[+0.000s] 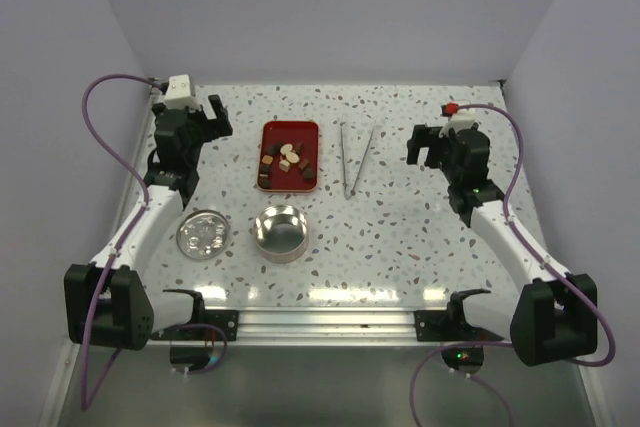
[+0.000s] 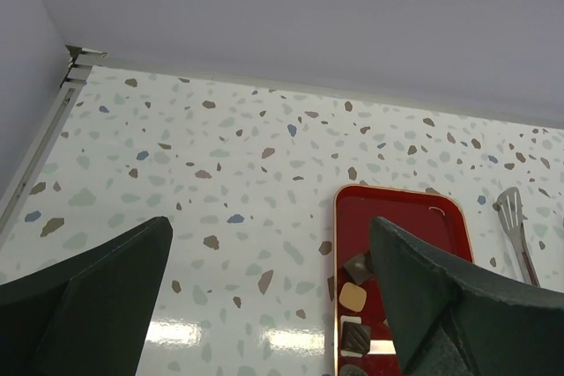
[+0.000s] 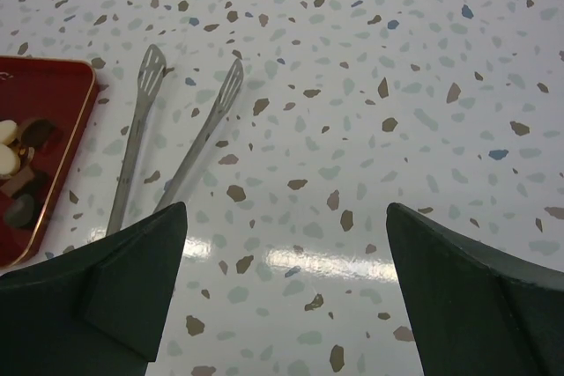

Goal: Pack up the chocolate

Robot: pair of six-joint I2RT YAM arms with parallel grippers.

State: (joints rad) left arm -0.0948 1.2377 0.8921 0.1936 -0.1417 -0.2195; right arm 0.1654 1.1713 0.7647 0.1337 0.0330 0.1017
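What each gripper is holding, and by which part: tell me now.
Nothing is held. The left gripper and right gripper both stand open and empty; the chocolate lies in the red tray, the tongs beside it.

Arm links (image 1: pixel 145 222): white shells, black joints and bases.
Cables (image 1: pixel 86 112): purple, looping base to wrist.
Fingers (image 2: pixel 97 297): dark, wedge-shaped.
Right wrist cap (image 1: pixel 452 107): red.

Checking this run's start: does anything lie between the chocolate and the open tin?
Nothing visible does. The chocolate lies in the red tray; the tin stands just nearer the arms, bare table between. The lid lies left of the tin, the tongs right of the tray.
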